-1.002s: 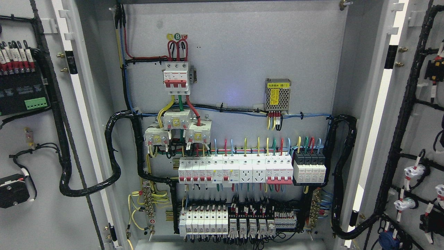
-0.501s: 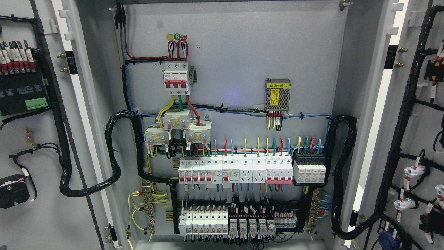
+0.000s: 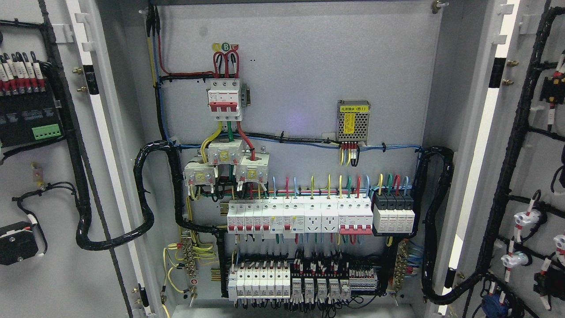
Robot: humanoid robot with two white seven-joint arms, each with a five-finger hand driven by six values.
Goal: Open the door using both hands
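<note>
Both doors of a grey electrical cabinet stand swung wide. The left door [image 3: 48, 194] shows its inner face at the picture's left, carrying black modules and a thick black cable loom. The right door [image 3: 536, 159] shows its inner face at the right, with wired lamps and switches. Between them the cabinet's back panel [image 3: 309, 66] is fully exposed. No robot arm or hand appears anywhere in the head view.
On the back panel sit a red-and-white main breaker [image 3: 225, 99], a small meshed power supply [image 3: 353, 120], a row of white breakers [image 3: 300, 216] and terminal blocks [image 3: 304, 282]. Black corrugated cable looms [image 3: 145, 194] run from the panel to each door.
</note>
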